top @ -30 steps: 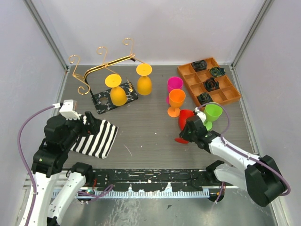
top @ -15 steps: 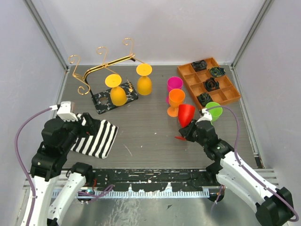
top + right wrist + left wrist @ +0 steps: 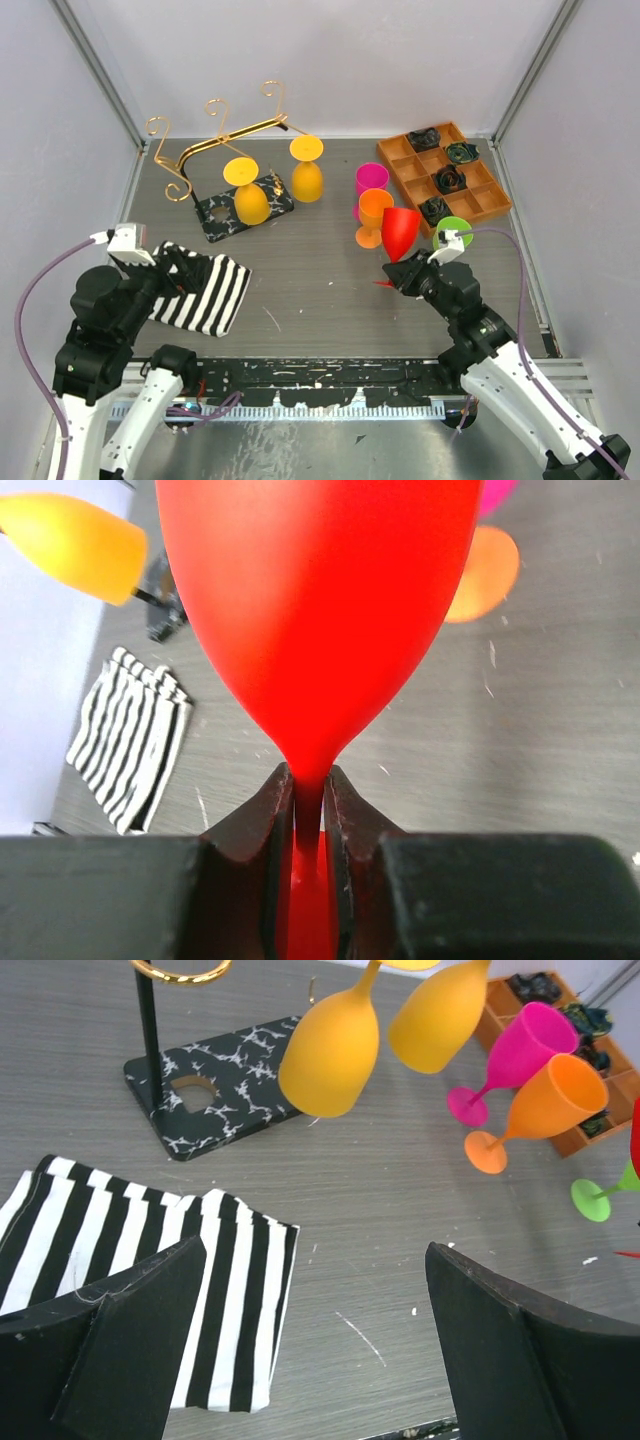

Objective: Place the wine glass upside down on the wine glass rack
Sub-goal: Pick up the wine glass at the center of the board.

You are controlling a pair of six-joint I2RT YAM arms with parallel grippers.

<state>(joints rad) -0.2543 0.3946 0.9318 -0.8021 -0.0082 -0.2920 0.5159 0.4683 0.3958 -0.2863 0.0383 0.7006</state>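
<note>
Glass [image 3: 400,232], the red one, is pinched by its stem between the fingers of my right gripper [image 3: 310,792]. Its bowl points away from my wrist toward the back of the table [image 3: 310,280], and its foot lies behind my jaws. It is tilted, just beside the orange glass [image 3: 376,212] and well right of the rack [image 3: 235,133], where two yellow glasses [image 3: 250,195] hang bowl-down. My left gripper [image 3: 315,1310] gapes wide, holding nothing, over the striped cloth [image 3: 150,1260].

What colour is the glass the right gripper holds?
Red wine glass; right wrist view shows it best.
</note>
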